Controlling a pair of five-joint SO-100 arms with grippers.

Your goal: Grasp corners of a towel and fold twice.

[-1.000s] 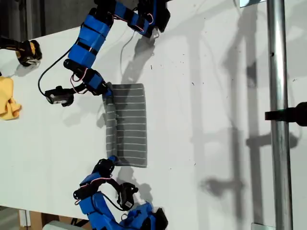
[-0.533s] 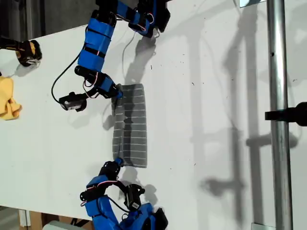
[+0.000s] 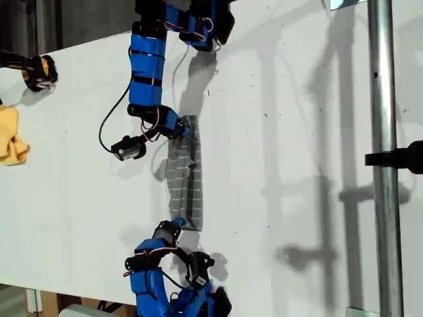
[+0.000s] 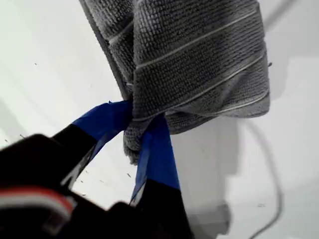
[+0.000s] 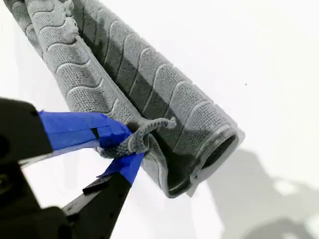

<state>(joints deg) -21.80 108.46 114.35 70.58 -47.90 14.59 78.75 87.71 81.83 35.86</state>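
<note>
Grey striped towel (image 3: 185,173) lies folded narrow on the white table (image 3: 284,132), each end bunched between clamped jaws: my first gripper (image 4: 142,127) pinches one corner, my second gripper (image 5: 127,144) the other

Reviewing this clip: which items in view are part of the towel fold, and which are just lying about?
Part of the job:
grey striped towel
my first gripper, shut on a towel corner
my second gripper, shut on a towel corner

Lying about:
yellow cloth, at the exterior view's left edge
metal pole, at the exterior view's right
</note>
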